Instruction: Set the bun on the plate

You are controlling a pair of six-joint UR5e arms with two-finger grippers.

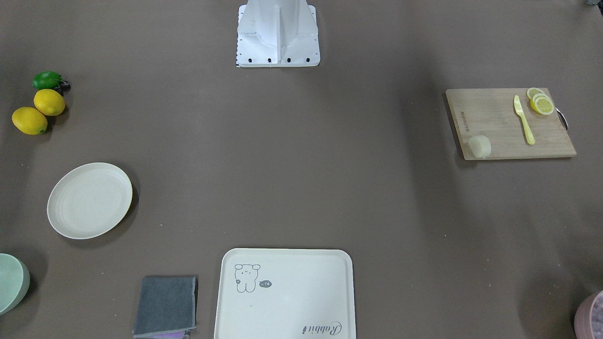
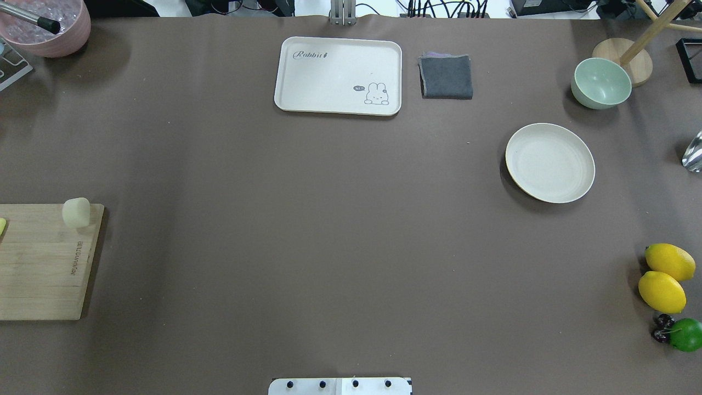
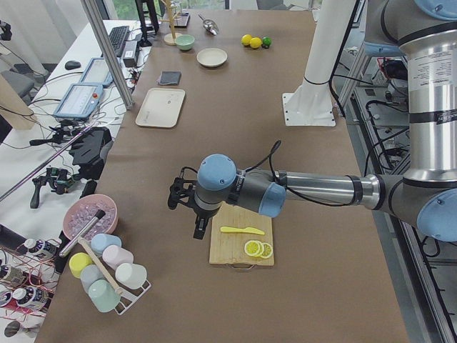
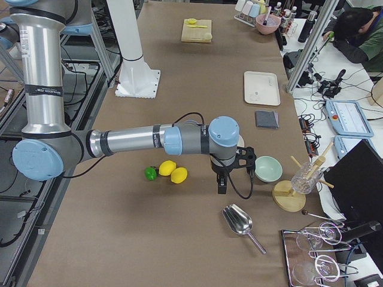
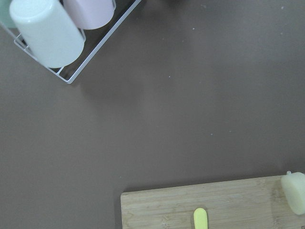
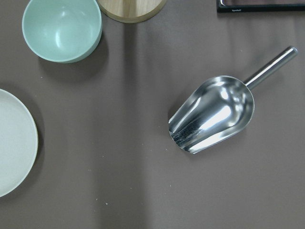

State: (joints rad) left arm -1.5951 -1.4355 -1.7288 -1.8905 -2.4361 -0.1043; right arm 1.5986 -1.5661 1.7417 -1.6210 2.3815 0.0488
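The bun (image 1: 479,146) (image 2: 76,212) (image 5: 295,192) is a small pale cream block on a corner of the wooden cutting board (image 2: 38,263). The plate (image 1: 89,200) (image 2: 550,162) (image 6: 12,143) lies bare on the other side of the table. My left gripper (image 3: 199,229) shows only in the exterior left view, hanging above the table by the board's end, and it hides the bun there. Only the exterior right view shows my right gripper (image 4: 221,186), which hangs beside the plate, near the green bowl. Whether either gripper is open or shut I cannot tell.
A yellow knife (image 1: 524,120) and lemon slices (image 1: 541,103) lie on the board. A cream tray (image 2: 338,75), a grey cloth (image 2: 446,77), a green bowl (image 2: 601,83), two lemons (image 2: 663,277), a lime (image 2: 685,333), a metal scoop (image 6: 214,119) and a cup rack (image 5: 57,33) are around.
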